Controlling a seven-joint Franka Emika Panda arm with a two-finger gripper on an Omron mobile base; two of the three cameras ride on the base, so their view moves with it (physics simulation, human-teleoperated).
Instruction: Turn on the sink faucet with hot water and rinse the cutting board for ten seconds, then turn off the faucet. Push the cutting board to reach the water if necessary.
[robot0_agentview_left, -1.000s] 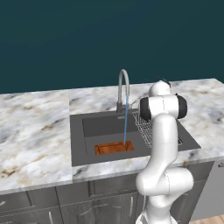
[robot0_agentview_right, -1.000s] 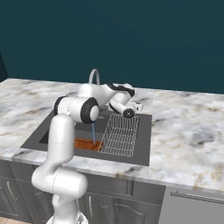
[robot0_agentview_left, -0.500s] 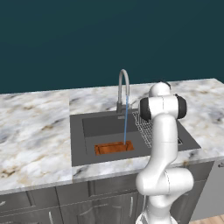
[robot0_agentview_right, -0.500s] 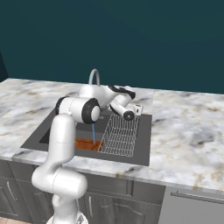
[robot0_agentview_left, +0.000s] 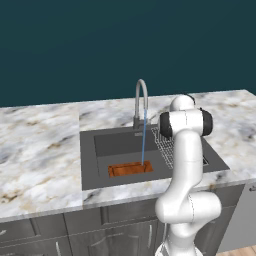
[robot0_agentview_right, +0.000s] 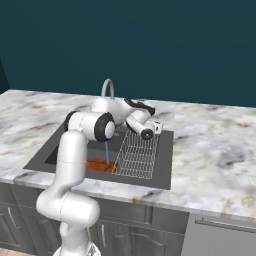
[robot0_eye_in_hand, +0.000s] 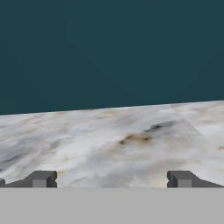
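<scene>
The sink faucet (robot0_agentview_left: 141, 100) (robot0_agentview_right: 107, 87) arches over the dark sink (robot0_agentview_left: 92, 150) (robot0_agentview_right: 55, 152). A thin blue stream of water (robot0_agentview_left: 144, 140) (robot0_agentview_right: 106, 152) falls from its spout onto the right end of the orange-brown cutting board (robot0_agentview_left: 130, 169) (robot0_agentview_right: 97, 164), which lies flat on the basin floor near the front wall. My gripper (robot0_agentview_right: 153, 129) (robot0_eye_in_hand: 111, 179) hovers above the wire rack at the sink's right side, to the right of the faucet. It points out over the marbled counter. Its fingertips (robot0_eye_in_hand: 43, 178) stand wide apart, open, with nothing between them.
A wire dish rack (robot0_agentview_left: 167, 147) (robot0_agentview_right: 137, 155) fills the right part of the basin. Marbled counter (robot0_agentview_left: 40, 150) (robot0_agentview_right: 215, 150) stretches to both sides, and a dark teal wall (robot0_eye_in_hand: 109, 52) rises behind. My own arm hides part of the rack in the left base view.
The hand has shifted only slightly above the rack. The water keeps running onto the board, which has not moved.
</scene>
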